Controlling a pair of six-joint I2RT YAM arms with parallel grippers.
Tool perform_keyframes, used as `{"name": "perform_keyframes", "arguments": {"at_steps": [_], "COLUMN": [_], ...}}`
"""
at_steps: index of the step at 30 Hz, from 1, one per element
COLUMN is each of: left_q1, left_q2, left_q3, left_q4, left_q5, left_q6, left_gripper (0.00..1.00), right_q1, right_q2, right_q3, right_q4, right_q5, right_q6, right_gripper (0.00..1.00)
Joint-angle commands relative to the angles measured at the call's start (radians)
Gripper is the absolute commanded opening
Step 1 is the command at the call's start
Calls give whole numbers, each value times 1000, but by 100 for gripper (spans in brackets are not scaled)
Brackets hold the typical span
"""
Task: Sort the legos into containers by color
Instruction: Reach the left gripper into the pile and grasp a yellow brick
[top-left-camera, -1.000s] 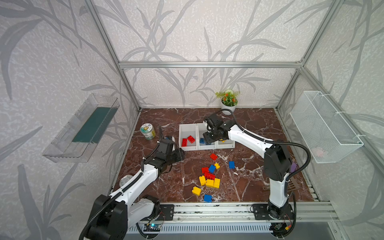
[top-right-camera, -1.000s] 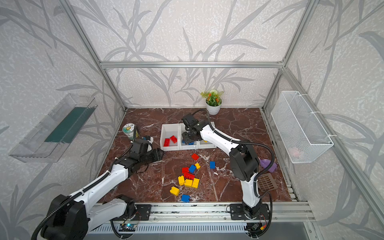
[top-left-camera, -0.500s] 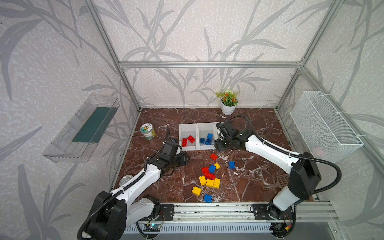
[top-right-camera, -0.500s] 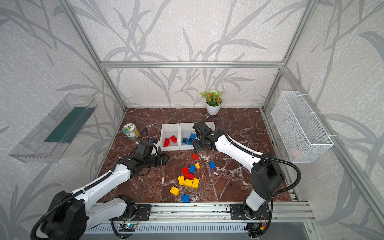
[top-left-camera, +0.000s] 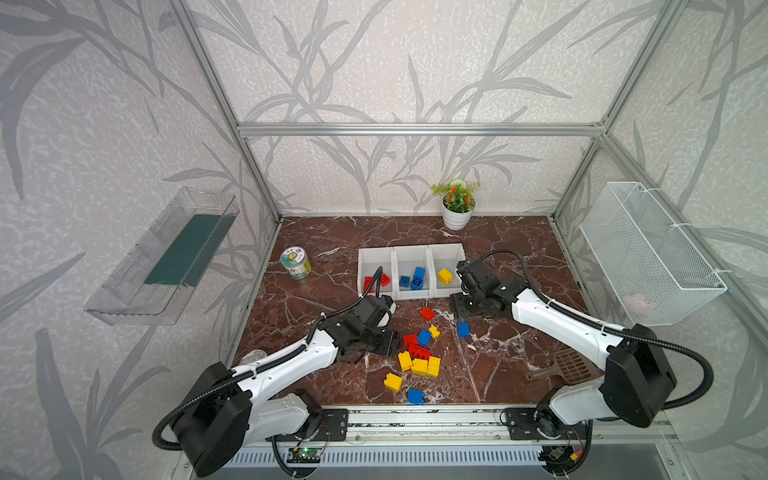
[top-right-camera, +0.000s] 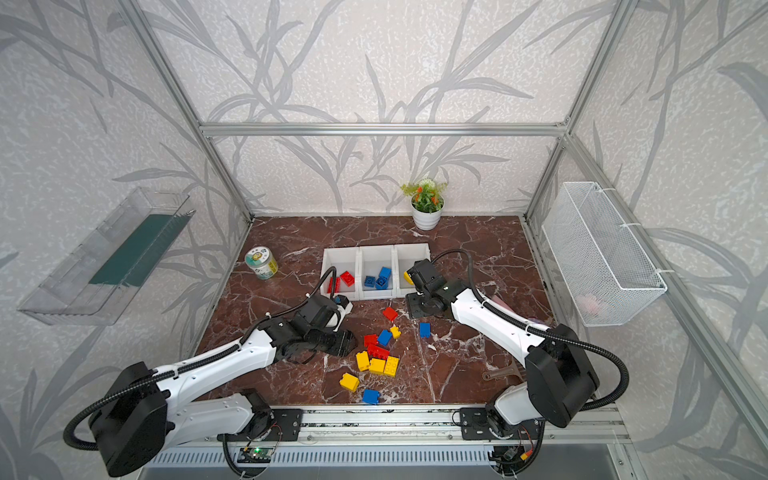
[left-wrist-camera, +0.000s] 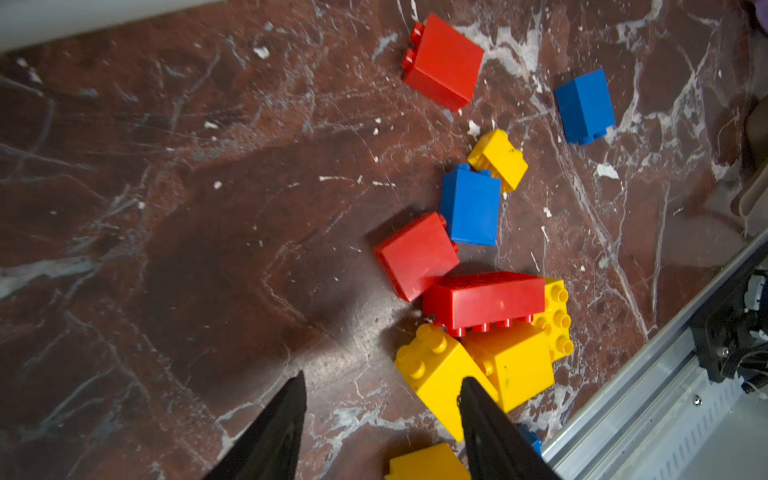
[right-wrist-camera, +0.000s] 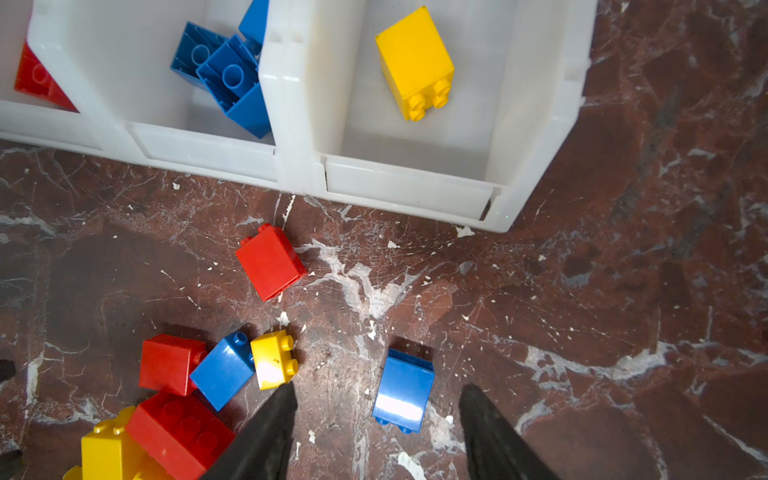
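Three joined white containers (top-left-camera: 432, 248) stand at mid-table. The left one holds red legos (top-left-camera: 384, 279), the middle one blue legos (top-left-camera: 417, 277), the right one a yellow lego (right-wrist-camera: 415, 62). Loose red, blue and yellow legos (top-left-camera: 417, 353) lie in a pile in front. My left gripper (left-wrist-camera: 383, 378) is open and empty, low beside the pile, one finger next to a yellow brick (left-wrist-camera: 436, 374). My right gripper (right-wrist-camera: 379, 387) hangs open above a lone blue brick (right-wrist-camera: 403, 388), in front of the right container. In both top views that brick (top-right-camera: 424, 329) lies apart from the pile.
A tin can (top-left-camera: 296, 262) stands at the left and a potted plant (top-left-camera: 456, 203) at the back. A brown scoop (top-left-camera: 569, 368) lies near the right arm's base. A wire basket (top-left-camera: 648, 253) hangs on the right wall, a clear tray (top-left-camera: 166, 257) on the left wall.
My right gripper has drawn back from over the containers toward the front, ending above the lone blue brick. My left gripper has moved right, up to the pile.
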Motion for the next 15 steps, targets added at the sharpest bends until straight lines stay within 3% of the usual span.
{"name": "perform_keyframes", "arguments": {"at_steps": [1, 15], "left_q1": [-34, -76], "left_q2": [9, 65], "left_q3": [18, -15], "left_q4": [-52, 2], "left_q5": [18, 80], "left_q6": [-42, -212], "left_gripper": [62, 67], "right_q1": [-2, -1], "right_q2": [-42, -110], "right_q3": [-31, -113], "right_q4": [32, 98], "right_q5": [3, -1], "right_q6": [4, -54], "right_gripper": [64, 64]}}
